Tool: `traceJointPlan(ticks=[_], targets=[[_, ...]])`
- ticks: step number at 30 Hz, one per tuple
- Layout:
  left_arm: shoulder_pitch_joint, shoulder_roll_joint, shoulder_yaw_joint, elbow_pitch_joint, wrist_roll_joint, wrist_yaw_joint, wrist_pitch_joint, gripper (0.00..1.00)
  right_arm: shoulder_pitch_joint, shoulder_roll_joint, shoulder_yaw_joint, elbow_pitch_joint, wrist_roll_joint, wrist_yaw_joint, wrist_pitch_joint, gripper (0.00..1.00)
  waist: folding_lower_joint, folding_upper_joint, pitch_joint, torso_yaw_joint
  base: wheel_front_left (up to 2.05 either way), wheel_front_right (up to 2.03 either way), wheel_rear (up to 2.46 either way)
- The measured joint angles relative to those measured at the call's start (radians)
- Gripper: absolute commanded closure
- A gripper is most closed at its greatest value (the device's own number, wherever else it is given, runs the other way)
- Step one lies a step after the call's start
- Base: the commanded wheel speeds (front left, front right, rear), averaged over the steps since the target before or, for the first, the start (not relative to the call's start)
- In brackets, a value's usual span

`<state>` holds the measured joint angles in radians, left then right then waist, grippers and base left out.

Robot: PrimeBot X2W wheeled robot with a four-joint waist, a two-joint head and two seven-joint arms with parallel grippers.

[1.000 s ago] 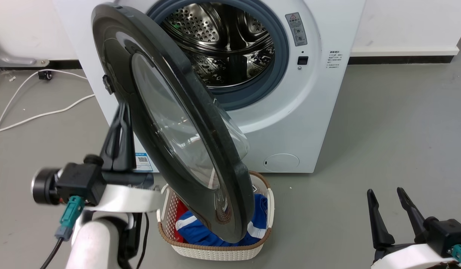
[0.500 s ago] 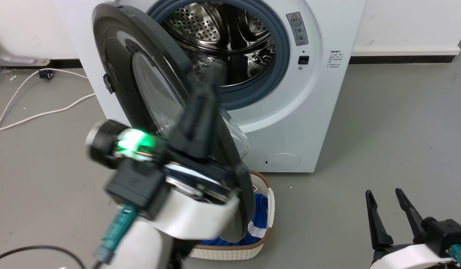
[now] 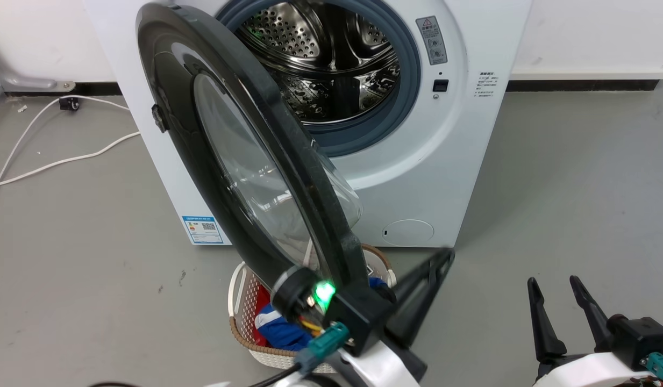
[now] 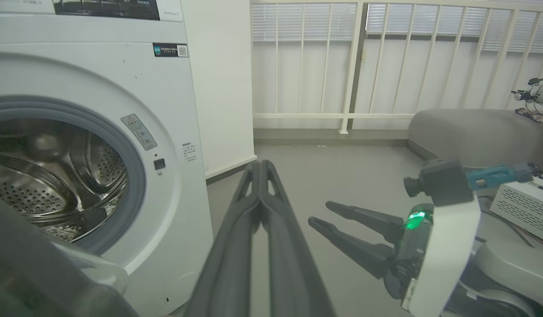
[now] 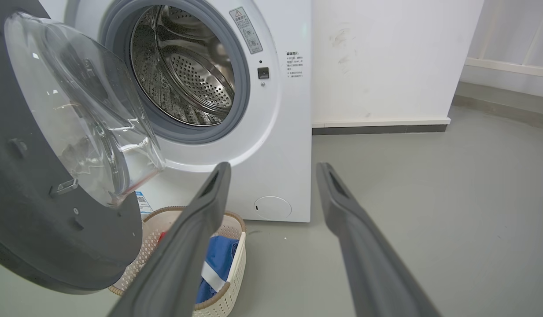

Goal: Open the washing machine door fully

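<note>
grey floor [image 3: 551,188], white wall [image 3: 578,32] behind.

washing machine [image 3: 433,177]: white front-loader standing on the floor against the wall. its steel drum [image 3: 320,59] is exposed and ringed by a grey gasket [image 3: 401,107].

washing machine door [image 3: 170,107]: hinged on the machine's left side and swung out toward the camera at a steep angle to the front panel, not folded flat back. clear glass bowl faces the drum side. lower rim hangs over the laundry basket [image 3: 240,301].

basket: white woven-look, on the floor just in front of the machine, with blue and red cloth [image 3: 280,330] inside.

left gripper [image 3: 439,266]: low in the head view, just right of the door's lower rim, blurred. in the left wrist view its two fingers are pressed together at the tips with nothing between them, pointing past the machine's right side and clear of the door.

right gripper [image 3: 553,279]: lower right, over bare floor, well apart from the machine. fingers spread wide, empty.

white cable [image 3: 51,161]: loops on the floor left of the machine.

round filter cap [image 3: 408,232]: low on the front panel. blue label sticker [image 3: 202,230]: lower left corner.
</note>
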<state>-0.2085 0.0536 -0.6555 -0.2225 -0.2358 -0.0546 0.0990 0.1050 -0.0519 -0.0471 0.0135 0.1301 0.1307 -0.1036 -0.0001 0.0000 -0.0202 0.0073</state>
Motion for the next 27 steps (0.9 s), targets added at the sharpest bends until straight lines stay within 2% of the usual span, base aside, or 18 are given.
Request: traceJointPlan(ticks=[5,10,20,27], targets=[[0.043,0.015,-0.04,0.112,-0.016,-0.007,0.045,1.0,-0.006,0.0,0.0,0.009,0.0,0.0,0.0,0.0,0.0001,0.0,0.005,0.003,0.0,0.0,0.0],[0.062,0.018,-0.046,0.222,-0.036,-0.007,0.047,1.0,-0.011,0.0,0.0,0.016,0.0,0.0,-0.002,0.0,0.0001,0.0,0.007,0.0,0.0,0.0,0.0],[0.031,0.013,0.02,0.317,-0.053,0.042,-0.04,1.0,-0.013,0.0,0.0,0.019,0.003,0.0,-0.006,0.0,0.0001,0.0,0.011,-0.003,0.0,0.0,0.0],[0.021,0.012,0.065,0.343,-0.081,0.082,-0.065,1.0,-0.013,0.0,0.001,0.02,0.011,0.0,-0.006,0.0,0.0001,0.0,0.014,-0.003,0.0,0.0,0.0]])
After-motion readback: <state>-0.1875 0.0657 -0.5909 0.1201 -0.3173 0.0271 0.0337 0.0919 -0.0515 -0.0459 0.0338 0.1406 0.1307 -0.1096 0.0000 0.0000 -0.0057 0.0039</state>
